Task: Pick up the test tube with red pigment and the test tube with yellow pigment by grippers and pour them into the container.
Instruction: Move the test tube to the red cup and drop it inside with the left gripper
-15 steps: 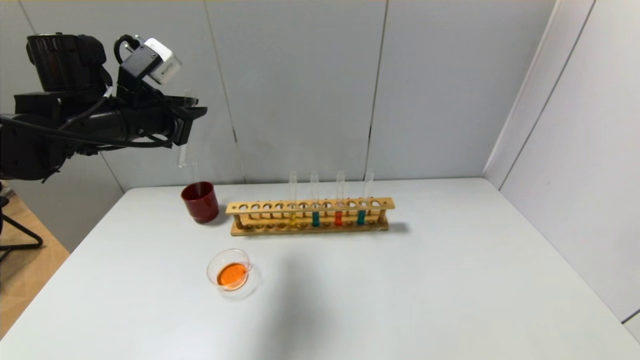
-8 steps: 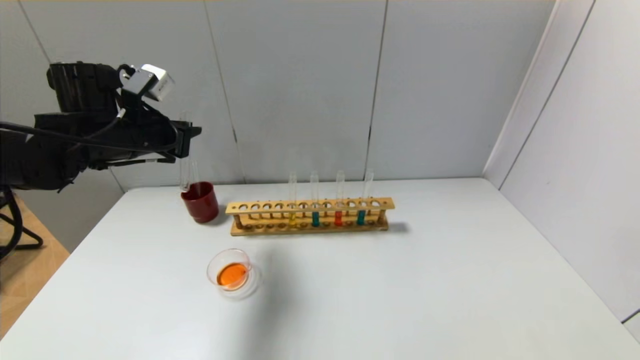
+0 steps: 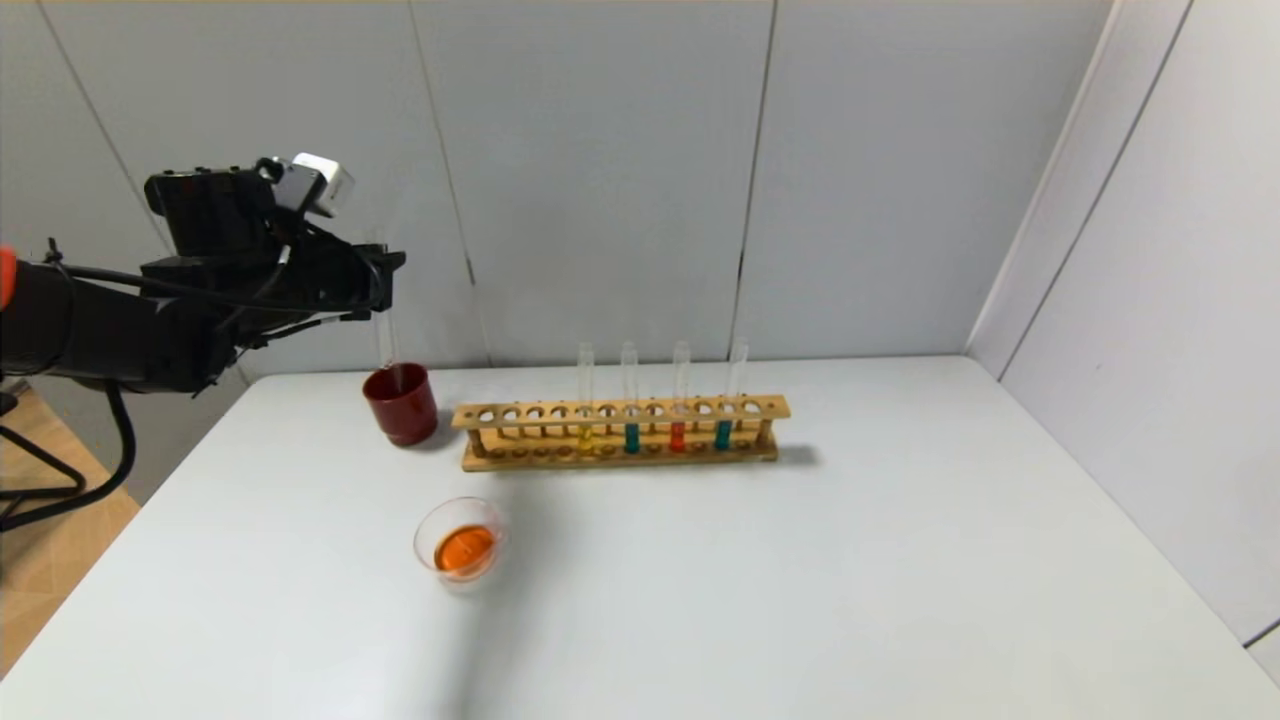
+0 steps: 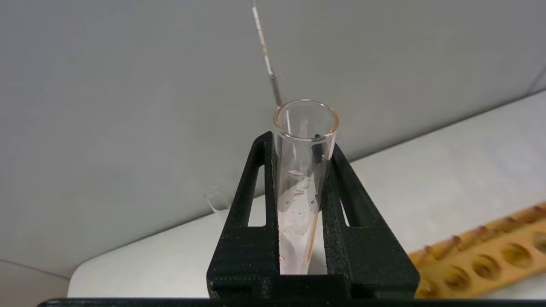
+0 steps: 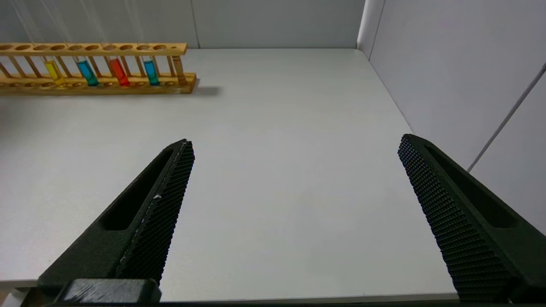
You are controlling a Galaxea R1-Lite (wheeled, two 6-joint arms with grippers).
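No writing, brand or label can be read on anything here. The white table (image 3: 760, 590) is matt and smooth, set against pale grey wall panels (image 3: 600, 170) with thin vertical seams. Next in bulk is the black left arm, reaching in at the robot's left with a small grey-white box on its wrist; the left gripper (image 3: 384, 282) hangs above the dark red cup (image 3: 401, 404), an opaque, slightly tapered round cup at the back left of the table. Its ribbed black fingers (image 4: 256, 192) are clamped on an empty test tube (image 4: 302, 179), clear thin glass, upright, with a few droplets and a faint reddish film inside; its lower end reaches down to the cup's mouth in the head view. The wooden rack (image 3: 620, 432) is a long, light-coloured bar drilled with a row of round holes, standing just right of the cup. In it stand four slim tubes: the test tube with yellow pigment (image 3: 585, 400), a teal one, the test tube with red pigment (image 3: 678, 398), and another teal one. The container (image 3: 460, 540), a low round clear glass dish, sits nearer the robot, in front of the cup and apart from it, holding orange liquid. The right gripper (image 5: 294, 170) hangs low over the table's near right part, its cross-hatched black fingers spread wide apart and holding nothing.
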